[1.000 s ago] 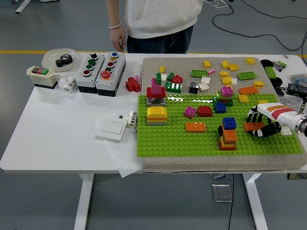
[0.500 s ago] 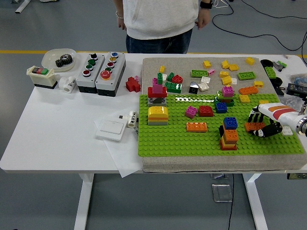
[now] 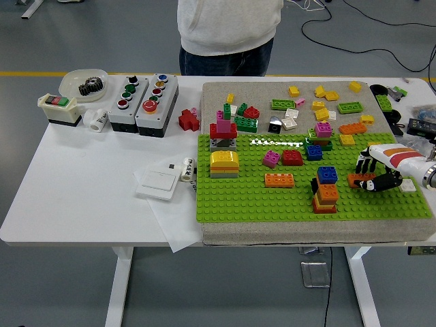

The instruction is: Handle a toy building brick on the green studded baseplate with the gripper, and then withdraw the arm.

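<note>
The green studded baseplate (image 3: 259, 201) lies on a grey mat at the table's right half. An orange brick (image 3: 355, 180) sits on its right part. My right hand (image 3: 371, 177) comes in from the right edge with its black fingers (image 3: 366, 165) curled over that brick and the thumb under its near side, closing on it. Just left of the hand stands a stack of blue, orange and red bricks (image 3: 325, 191). My left arm does not show.
On the plate are an orange flat brick (image 3: 278, 180), a red brick (image 3: 292, 158), a yellow-topped stack (image 3: 223, 163) and a red tower (image 3: 222, 131). Loose bricks (image 3: 320, 102) cover the mat behind. Button boxes (image 3: 143, 95) stand at the left. A person (image 3: 228, 34) stands at the far side.
My right hand has shifted slightly to the right and up, still on the orange brick. The person's hands have gone out of view.
</note>
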`<state>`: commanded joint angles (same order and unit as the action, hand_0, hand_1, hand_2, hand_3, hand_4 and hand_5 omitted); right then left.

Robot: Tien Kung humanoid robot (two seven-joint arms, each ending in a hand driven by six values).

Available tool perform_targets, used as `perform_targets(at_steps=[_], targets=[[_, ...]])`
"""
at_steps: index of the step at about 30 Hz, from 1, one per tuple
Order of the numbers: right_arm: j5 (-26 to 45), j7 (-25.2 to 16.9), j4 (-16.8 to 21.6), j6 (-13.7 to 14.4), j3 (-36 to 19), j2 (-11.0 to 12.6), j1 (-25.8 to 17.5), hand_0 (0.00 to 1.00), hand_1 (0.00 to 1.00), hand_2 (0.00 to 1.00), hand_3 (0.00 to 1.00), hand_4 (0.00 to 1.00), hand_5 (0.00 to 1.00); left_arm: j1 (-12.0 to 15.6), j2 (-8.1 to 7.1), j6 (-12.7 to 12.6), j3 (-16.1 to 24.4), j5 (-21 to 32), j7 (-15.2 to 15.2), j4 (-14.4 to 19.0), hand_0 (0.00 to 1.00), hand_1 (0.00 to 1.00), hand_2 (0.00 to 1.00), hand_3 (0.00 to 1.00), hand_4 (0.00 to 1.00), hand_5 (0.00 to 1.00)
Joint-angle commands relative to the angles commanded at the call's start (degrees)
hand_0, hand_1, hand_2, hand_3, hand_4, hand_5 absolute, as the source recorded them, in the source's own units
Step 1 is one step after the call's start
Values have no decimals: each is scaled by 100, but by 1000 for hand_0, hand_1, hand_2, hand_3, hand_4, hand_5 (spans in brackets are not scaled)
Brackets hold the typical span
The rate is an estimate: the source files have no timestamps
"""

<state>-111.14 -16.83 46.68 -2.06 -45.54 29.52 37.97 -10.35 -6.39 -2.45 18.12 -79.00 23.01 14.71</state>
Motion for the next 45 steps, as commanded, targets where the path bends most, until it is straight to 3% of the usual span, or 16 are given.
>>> perform_targets(at_steps=[10,23,24,29,30,32,35,36,45], targets=[[9,-25,50,-35,7,22,-20,247,379,481,505,705,368,1,3,-5,4,-6,6,1,422,462,517,595,623,751],[-106,-207,331,163,-152,75,-78,314,421,520,542,712,329,-14,2,-26,-20,12,4,7,423,462,518,595,623,752],[-117,-209,346,169,-161,83,-72,353,464,563,592,754,311,-18,1,-31,-26,20,3,8,423,462,518,594,623,752],[-176,-204,363,201,-162,128,-14,353,464,563,592,754,311,-58,-7,-71,-74,80,-3,14,423,462,518,594,623,752],[-203,-199,350,201,-148,133,6,409,535,651,636,796,315,-72,-9,-81,-88,96,-3,18,423,463,517,595,623,751],[-237,-200,327,210,-142,145,39,409,535,651,636,796,315,-108,-15,-96,-125,127,-9,24,423,463,517,595,623,751],[-295,-196,283,230,-157,184,97,409,535,651,636,796,315,-171,-23,-157,-219,232,-18,30,423,463,517,595,623,751],[-326,-194,270,230,-170,205,119,506,612,706,668,818,320,-196,-29,-188,-262,278,-19,34,423,458,517,595,623,751],[-648,-200,243,228,-177,361,302,509,612,706,682,821,317,-337,-80,-693,-767,827,-36,117,425,458,516,590,624,753]])
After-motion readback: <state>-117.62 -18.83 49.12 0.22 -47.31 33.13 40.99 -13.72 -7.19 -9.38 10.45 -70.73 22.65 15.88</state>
